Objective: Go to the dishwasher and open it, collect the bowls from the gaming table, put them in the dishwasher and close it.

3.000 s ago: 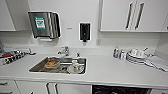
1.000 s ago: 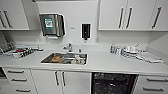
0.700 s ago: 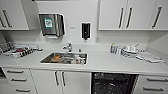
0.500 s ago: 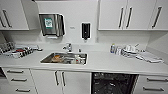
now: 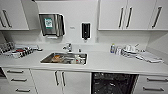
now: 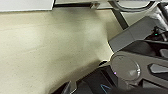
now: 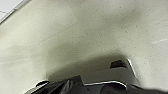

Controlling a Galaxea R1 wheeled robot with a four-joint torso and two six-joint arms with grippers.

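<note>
Dishwasher [image 5: 113, 83] gaping dark under the counter [image 5: 110, 62], right of the sink [image 5: 65, 58], racks showing; grippers' opening impossible to tell, nothing seen held; likely to catch a shin-level door if driven off carelessly for bowls.

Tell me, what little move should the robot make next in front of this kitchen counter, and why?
Probably back away and turn to leave. The dishwasher below the counter, right of the sink, already shows a dark open cavity with racks, so opening looks done. No bright bowls are visible here, so they have yet to be fetched.
</note>
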